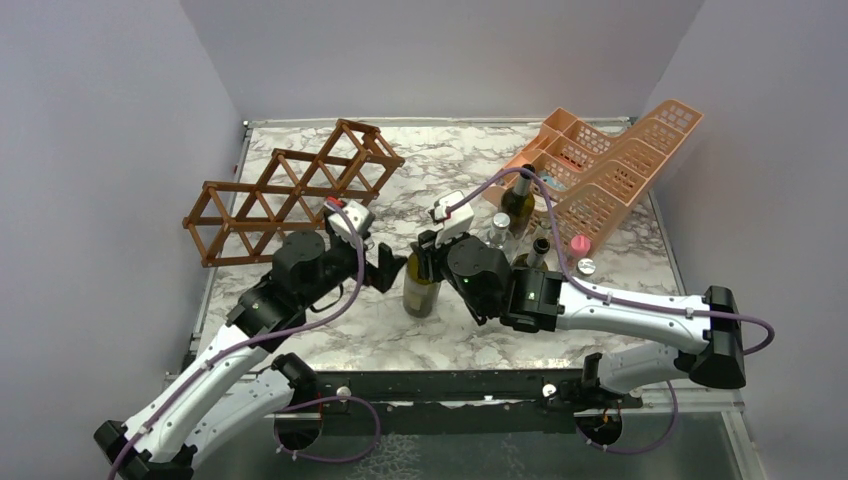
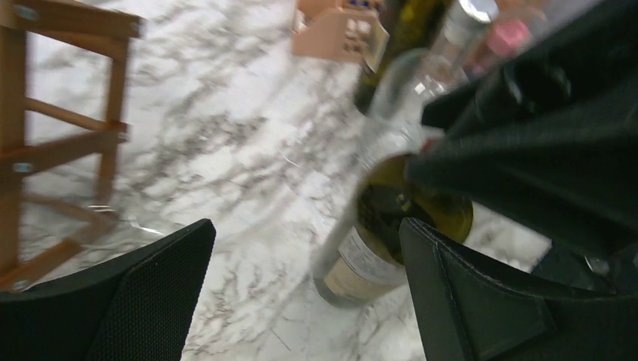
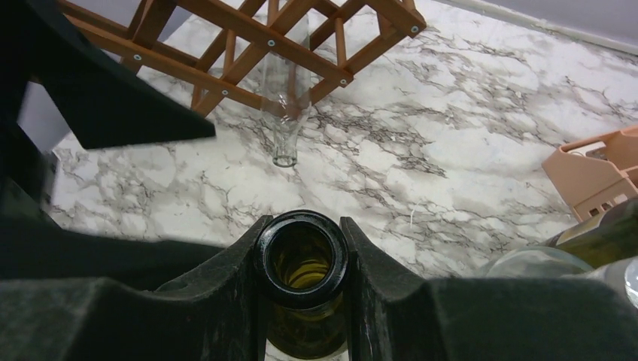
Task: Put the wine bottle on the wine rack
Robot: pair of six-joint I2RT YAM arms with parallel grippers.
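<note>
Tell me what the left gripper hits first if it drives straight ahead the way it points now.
Probably the green wine bottle, gripped at the neck by the right gripper. It sits just ahead of the open left gripper, off toward one side; depth is hard to judge.

The top view is bright and evenly lit, and the soft light seems to come from above. Around the wine bottle (image 1: 421, 288) the shadows on the marble table (image 1: 440, 160) are faint, with no hard edge, and the pale walls behind it show no glare. The left wrist view has strong motion blur: the bottle's label and glass are streaked, the wine rack (image 2: 60, 148) to its left has soft edges, and the things behind it are soft but can still be made out. In the right wrist view the mouth of the bottle is sharp. The black fingers (image 3: 218, 301) touching it are dark, almost without detail. The marble veins beyond the bottle are clear.
</note>
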